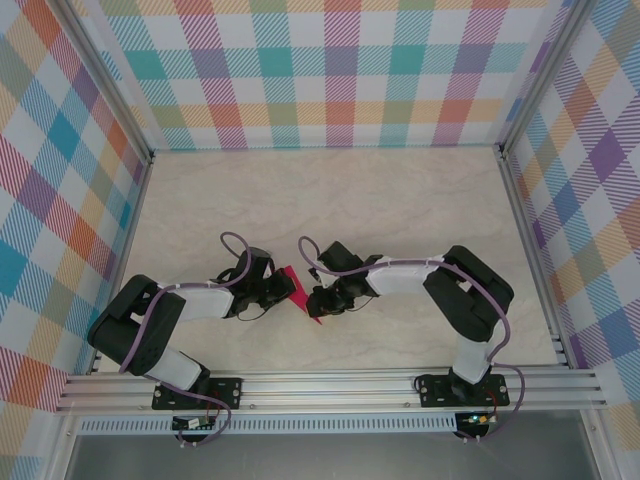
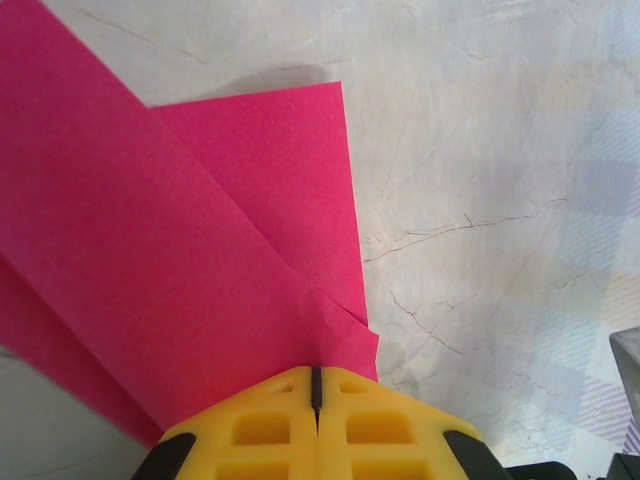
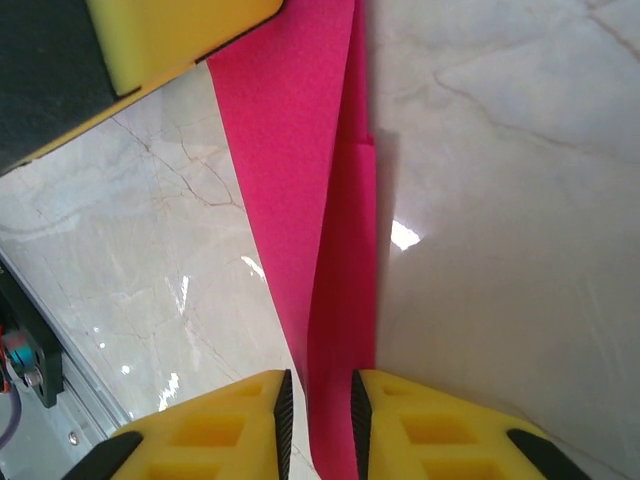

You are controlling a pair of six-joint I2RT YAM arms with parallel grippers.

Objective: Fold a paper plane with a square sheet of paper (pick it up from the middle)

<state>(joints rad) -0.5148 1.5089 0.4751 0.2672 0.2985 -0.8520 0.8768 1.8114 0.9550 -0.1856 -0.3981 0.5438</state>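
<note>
On the left, the left gripper (image 2: 315, 375) has its two yellow fingers pressed tight together. The pink sheet of paper (image 2: 200, 240) runs right into the tips, so it looks pinched there. The paper is partly folded, with one flap over another. It sits in the middle between the two arms and seems lifted a little off the pale table (image 2: 500, 200). That grip is on a very small bit. If the left arm tugs sideways, I think the paper can slip out or tear at that spot.

On the right, the right gripper (image 3: 318, 390) has its fingers a little apart, with a narrow strip of the paper going down between them. It is not squeezing. If it shuts while the paper is crooked, the fold may come out slanted and the plane will be lopsided. If both arms pull away from each other, the thin paper may rip. If the right one backs off, the loose end may flop and the fold may open.
</note>
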